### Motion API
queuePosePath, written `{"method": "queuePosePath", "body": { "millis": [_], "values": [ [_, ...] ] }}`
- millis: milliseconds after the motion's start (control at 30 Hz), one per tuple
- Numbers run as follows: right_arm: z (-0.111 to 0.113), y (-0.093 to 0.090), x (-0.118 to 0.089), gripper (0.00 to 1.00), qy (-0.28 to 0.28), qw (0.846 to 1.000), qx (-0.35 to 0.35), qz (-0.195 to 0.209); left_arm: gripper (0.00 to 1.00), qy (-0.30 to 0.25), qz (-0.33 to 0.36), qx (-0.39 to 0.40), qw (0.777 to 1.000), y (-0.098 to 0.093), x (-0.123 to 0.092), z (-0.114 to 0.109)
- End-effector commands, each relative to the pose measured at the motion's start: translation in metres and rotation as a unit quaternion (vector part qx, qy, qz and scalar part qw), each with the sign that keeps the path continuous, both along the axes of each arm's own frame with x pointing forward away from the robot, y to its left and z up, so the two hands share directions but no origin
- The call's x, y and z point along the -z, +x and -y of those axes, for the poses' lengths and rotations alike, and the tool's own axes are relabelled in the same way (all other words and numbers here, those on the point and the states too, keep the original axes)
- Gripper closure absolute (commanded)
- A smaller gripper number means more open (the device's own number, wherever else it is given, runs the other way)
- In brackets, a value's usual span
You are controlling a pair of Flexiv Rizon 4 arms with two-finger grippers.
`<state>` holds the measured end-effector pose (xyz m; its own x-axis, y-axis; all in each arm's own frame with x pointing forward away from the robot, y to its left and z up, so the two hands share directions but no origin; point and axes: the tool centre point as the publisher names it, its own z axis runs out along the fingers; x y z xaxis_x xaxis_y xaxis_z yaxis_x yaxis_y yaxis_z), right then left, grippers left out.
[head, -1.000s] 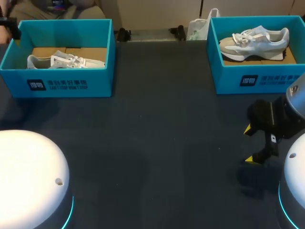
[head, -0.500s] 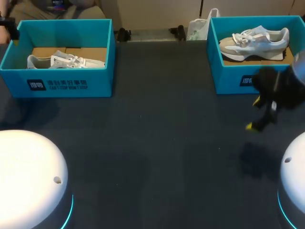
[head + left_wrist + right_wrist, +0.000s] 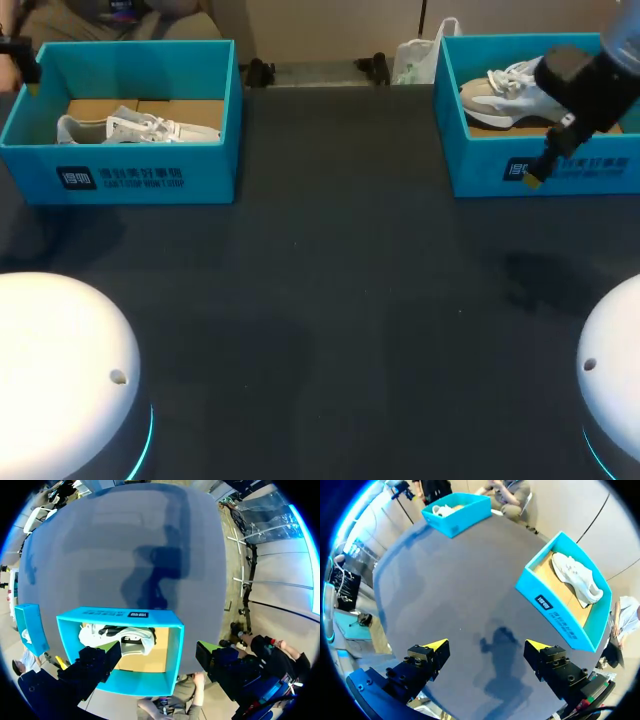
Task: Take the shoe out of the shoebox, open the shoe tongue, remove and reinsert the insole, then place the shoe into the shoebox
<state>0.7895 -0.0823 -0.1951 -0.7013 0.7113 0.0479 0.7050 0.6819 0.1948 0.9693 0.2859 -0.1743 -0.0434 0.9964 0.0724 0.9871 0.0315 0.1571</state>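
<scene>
- The grey-and-white shoe is seen side-on on the brown cardboard floor of the right shoebox, with its toe turned toward the middle of the bench. In the head view its heel end is covered by the right arm.
- A white shoe is laid on the same kind of cardboard floor inside the left shoebox.
- Both shoeboxes are turquoise and lidless. They are set well apart, one at each far corner of the bench.
- The right gripper is spread wide, and nothing is held between its yellow-tipped fingers. It is raised above the bench, with the right shoebox ahead of it and off to one side. In the head view it is seen against the outside of that box's front wall, and only one yellow tip can be made out there.
- The left gripper is also spread wide, with nothing gripped. It is held high over the left shoebox, and the open box and the white shoe are seen below it, between the two fingers. Only a part of this gripper is shown in the head view, at the upper left edge.
- A shadow of the right arm is cast on the dark bench under the right gripper.
- Two white rounded arm bases are seen at the near corners of the bench.
</scene>
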Motion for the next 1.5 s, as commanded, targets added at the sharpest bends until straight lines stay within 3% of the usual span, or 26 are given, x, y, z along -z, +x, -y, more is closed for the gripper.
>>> {"method": "queuePosePath", "body": {
  "millis": [33, 167, 233, 400, 500, 633, 1100, 1200, 1267, 1500],
  "values": [
    [-0.004, 0.003, -0.001, 0.00, -0.034, 0.999, -0.001, -0.033, 0.00, 0.001, 0.001, 0.000, 1.000, -0.001, 0.000, 0.000],
    [0.004, 0.002, 0.001, 0.00, -0.017, 0.999, 0.018, -0.024, 0.00, 0.001, 0.001, 0.000, 1.000, -0.001, 0.000, 0.000],
    [0.014, 0.011, -0.005, 0.00, -0.022, 0.999, 0.038, -0.013, 0.00, 0.001, 0.001, 0.000, 1.000, -0.001, 0.000, 0.000],
    [0.054, 0.057, -0.021, 0.00, -0.021, 0.992, 0.127, -0.021, 0.00, 0.001, 0.001, 0.000, 1.000, -0.001, 0.000, 0.000],
    [0.079, 0.084, -0.037, 0.00, -0.009, 0.987, 0.162, 0.003, 0.00, 0.001, 0.001, 0.000, 1.000, -0.001, 0.000, 0.000],
    [0.101, 0.116, -0.048, 0.00, -0.043, 0.982, 0.182, 0.026, 0.00, 0.001, 0.001, 0.000, 1.000, -0.001, 0.000, 0.000],
    [0.101, 0.116, -0.048, 0.00, -0.043, 0.982, 0.182, 0.026, 0.00, 0.001, 0.001, 0.000, 1.000, -0.001, 0.000, 0.000],
    [0.109, 0.131, -0.044, 0.00, -0.029, 0.974, 0.226, 0.022, 0.00, 0.001, 0.001, 0.000, 1.000, -0.001, 0.000, 0.000],
    [0.112, 0.146, -0.038, 0.00, -0.052, 0.970, 0.237, 0.024, 0.00, 0.001, 0.001, 0.000, 1.000, -0.001, 0.000, 0.000],
    [0.132, 0.213, -0.032, 0.00, -0.076, 0.953, 0.292, 0.022, 0.00, 0.001, 0.001, 0.000, 1.000, -0.001, 0.000, 0.000]
  ]
}}
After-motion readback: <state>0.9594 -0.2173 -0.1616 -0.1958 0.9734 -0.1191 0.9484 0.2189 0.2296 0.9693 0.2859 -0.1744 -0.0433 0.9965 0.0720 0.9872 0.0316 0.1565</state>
